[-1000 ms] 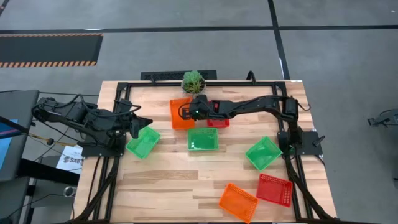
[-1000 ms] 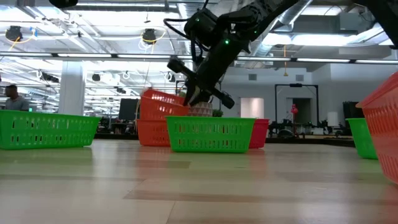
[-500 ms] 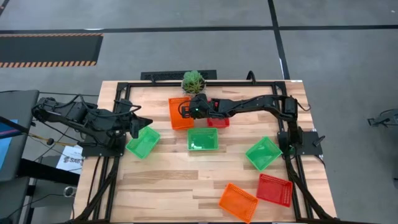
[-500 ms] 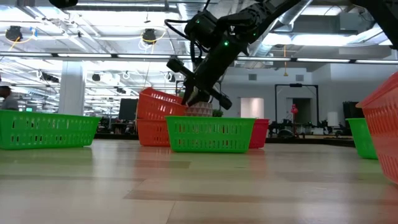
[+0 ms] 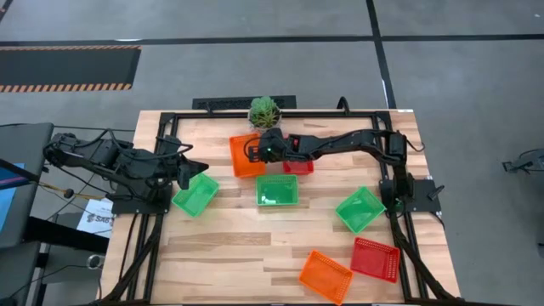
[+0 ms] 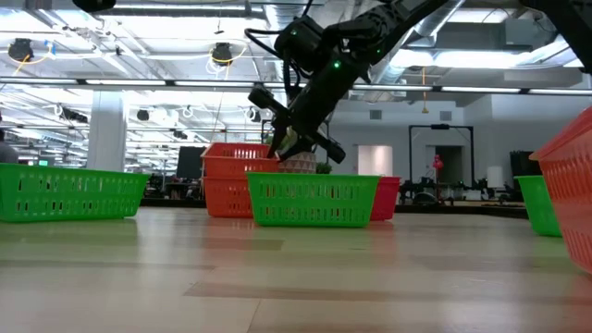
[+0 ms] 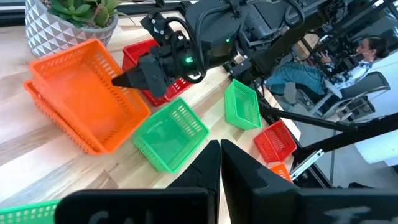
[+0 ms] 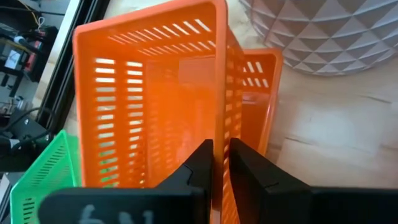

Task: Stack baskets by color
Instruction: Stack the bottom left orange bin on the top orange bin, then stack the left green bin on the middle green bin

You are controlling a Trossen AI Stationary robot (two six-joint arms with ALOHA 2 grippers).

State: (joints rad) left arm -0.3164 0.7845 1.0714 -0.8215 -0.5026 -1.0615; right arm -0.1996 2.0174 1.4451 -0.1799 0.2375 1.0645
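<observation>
Right wrist view: right pincer [image 8: 220,163] astride orange basket [image 8: 149,93] wall

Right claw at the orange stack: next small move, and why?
Probably open wider and lift clear. The upper orange basket sits high and offset on the lower orange basket, so the nesting is not done yet, and the right claw straddles its wall with the fingers close on either side.

My two arms are black, jointed and draped with loose black cables. My right arm [image 5: 340,143] shows small green and red lights near its wrist. My fingers [image 8: 252,171] are matte black, tapering wedges.
</observation>
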